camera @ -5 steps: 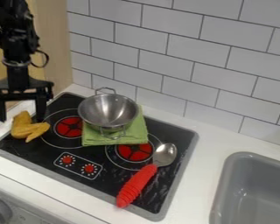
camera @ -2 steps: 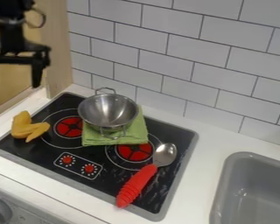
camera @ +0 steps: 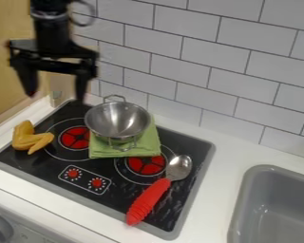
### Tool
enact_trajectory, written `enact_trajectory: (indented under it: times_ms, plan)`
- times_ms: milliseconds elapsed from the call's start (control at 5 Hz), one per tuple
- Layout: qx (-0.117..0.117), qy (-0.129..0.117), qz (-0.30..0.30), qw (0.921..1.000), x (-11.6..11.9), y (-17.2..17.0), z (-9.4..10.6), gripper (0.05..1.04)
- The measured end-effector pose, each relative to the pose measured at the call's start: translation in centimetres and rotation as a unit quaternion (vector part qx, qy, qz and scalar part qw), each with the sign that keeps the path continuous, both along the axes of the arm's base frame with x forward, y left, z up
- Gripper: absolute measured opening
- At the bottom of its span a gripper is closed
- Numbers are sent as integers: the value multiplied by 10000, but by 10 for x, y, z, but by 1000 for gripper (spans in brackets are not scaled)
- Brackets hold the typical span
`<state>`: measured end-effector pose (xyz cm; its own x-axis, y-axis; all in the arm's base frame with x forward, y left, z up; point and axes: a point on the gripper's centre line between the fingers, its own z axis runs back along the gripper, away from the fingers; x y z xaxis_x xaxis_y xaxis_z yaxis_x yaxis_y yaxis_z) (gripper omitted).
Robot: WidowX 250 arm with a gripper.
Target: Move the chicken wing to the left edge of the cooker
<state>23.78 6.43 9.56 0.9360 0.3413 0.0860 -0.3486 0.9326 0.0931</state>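
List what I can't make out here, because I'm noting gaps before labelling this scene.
All in the camera view:
- Arm: upper part and base, cut off by the top edge.
- Gripper: fine detail of the jaws, blurred.
- Chicken wing: underside, hidden by the wing itself.
- Green cloth: middle, covered by the metal pot.
- Sink: far side, beyond the right edge.
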Motion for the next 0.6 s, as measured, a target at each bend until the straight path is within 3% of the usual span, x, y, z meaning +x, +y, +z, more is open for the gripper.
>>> enact_trajectory:
  times_ms: [200,400,600]
  plan:
    - [37,-132,-584,9982,-3,-48,19,1000]
    - [-93,92,-602,9981,-10,-60,26,1000]
    - [-347,-77,-850,9957,1,-76,41,1000]
